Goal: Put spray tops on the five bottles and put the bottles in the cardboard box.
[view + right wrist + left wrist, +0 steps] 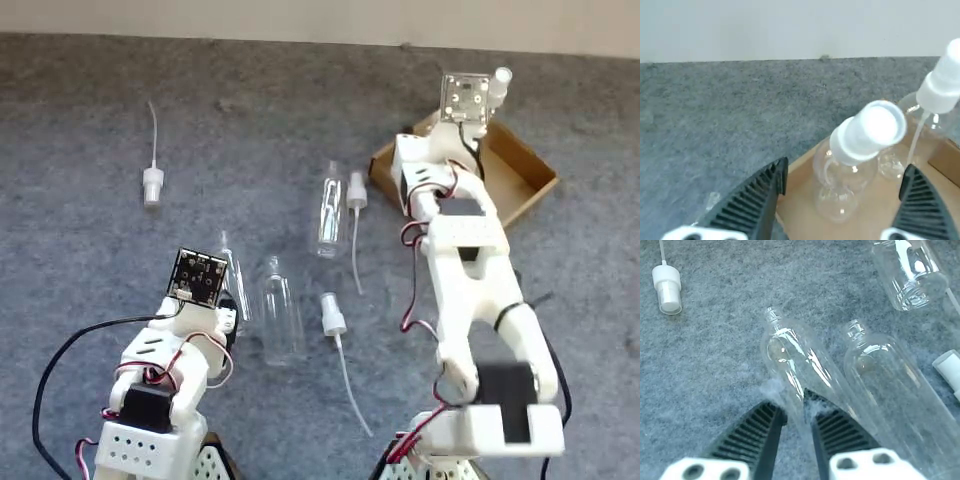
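Left hand (794,405): jaws nearly closed with a thin gap, tips at the base end of an uncapped bottle (795,357) lying on the grey surface (715,380). A second bare bottle (890,380) lies just beside it, a third (328,208) farther off. Three loose spray tops (152,185) are scattered around. Right hand (846,170): jaws wide open above the cardboard box (525,165), with two capped bottles (860,130) standing inside.

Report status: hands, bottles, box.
Right hand open over brown cardboard box, two capped clear plastic bottles inside. Left hand low at uncapped clear bottle. Two more uncapped bottles, three white spray tops loose on grey carpet.
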Motion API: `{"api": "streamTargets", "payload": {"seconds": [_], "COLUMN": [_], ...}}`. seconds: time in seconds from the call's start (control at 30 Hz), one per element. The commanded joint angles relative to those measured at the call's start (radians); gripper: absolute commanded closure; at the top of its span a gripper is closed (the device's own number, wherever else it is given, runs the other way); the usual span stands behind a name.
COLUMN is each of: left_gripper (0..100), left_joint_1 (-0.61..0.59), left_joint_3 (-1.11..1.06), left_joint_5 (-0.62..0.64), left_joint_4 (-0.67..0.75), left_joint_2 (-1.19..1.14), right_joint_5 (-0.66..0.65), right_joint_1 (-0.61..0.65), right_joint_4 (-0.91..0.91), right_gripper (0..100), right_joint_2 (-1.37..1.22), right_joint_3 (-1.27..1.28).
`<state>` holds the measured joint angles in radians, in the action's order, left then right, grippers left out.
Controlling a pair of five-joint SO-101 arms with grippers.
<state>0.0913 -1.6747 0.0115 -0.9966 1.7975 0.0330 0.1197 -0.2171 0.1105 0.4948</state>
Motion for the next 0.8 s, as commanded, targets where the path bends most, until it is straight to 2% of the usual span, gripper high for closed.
{"api": "streamTargets", "payload": {"seconds": [0.0,0.3,0.77], "left_gripper": [99,99,99], "left_joint_1": [0.008,0.005,0.002], "left_joint_3": [-0.022,-0.022,-0.022], "left_joint_5": [-0.011,-0.012,-0.012], "left_joint_4": [0.003,0.005,0.005], "left_joint_2": [0.015,0.015,0.015], "right_joint_5": [-0.015,-0.017,-0.020], "right_joint_1": [-0.002,-0.004,0.013], "right_joint_4": [-0.134,-0.515,-0.917], "right_gripper": [67.9,68.0,68.1], "right_joint_2": [0.136,0.364,0.504], "right_joint_3": [-0.007,-0.005,-0.007]}}
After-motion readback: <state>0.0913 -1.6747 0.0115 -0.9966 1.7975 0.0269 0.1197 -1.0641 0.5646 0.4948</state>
